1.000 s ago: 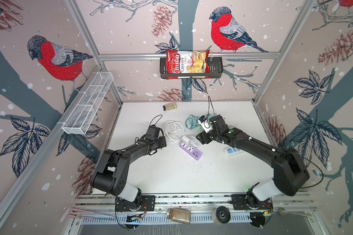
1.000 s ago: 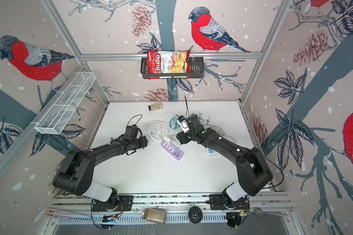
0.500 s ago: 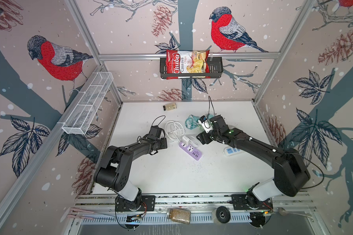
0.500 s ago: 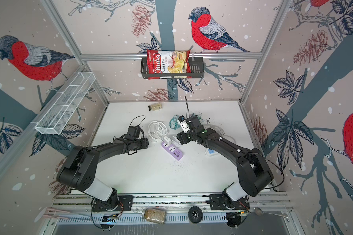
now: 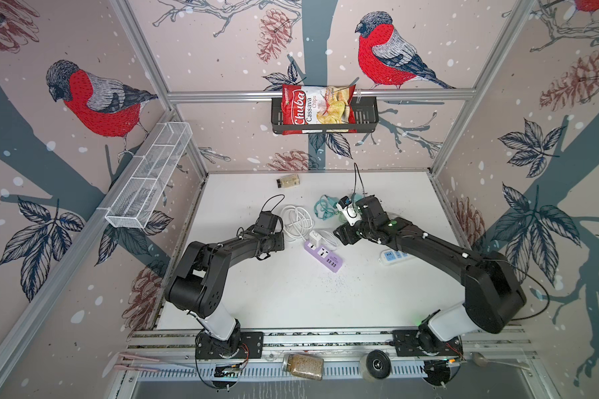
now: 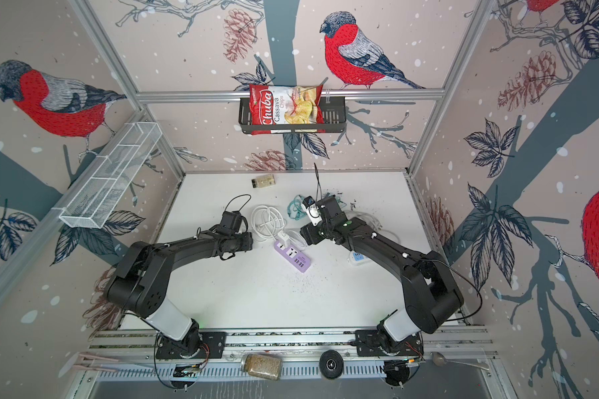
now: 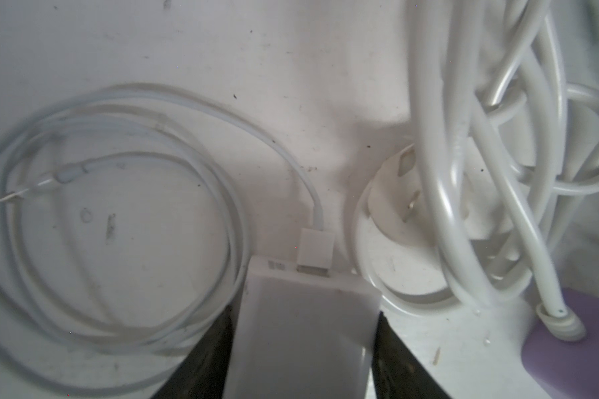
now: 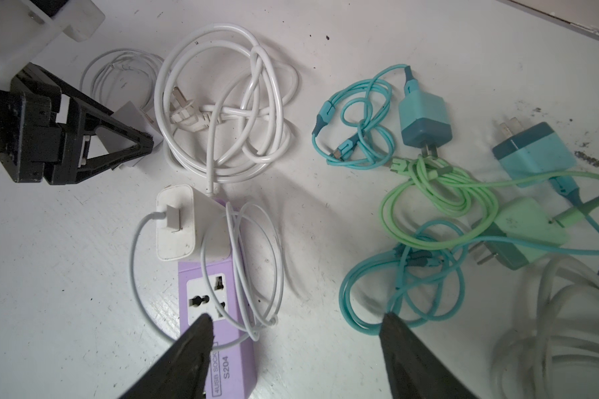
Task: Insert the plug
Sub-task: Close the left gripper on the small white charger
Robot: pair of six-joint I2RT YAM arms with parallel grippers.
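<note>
My left gripper (image 7: 306, 309) has its jaws open around the white charger (image 7: 301, 345), not yet closed on it. The charger lies near the middle of the bench (image 5: 291, 293), just beside the thick white cord (image 7: 426, 138), on the side toward the left edge. I can't see its prongs from here. My right gripper (image 8: 297, 316) hangs spread and empty above the purple power strip (image 8: 222, 366).

I judge this the pick-up stage. I'd confirm a square, firm pinch before lifting, then raise straight so the USB lead (image 7: 317, 207) trails free of the coil. The right gripper can steady the strip while I line the prongs over the vacant socket (image 8: 206, 297), next to the charger already seated (image 8: 177, 224), and press down vertically.
</note>
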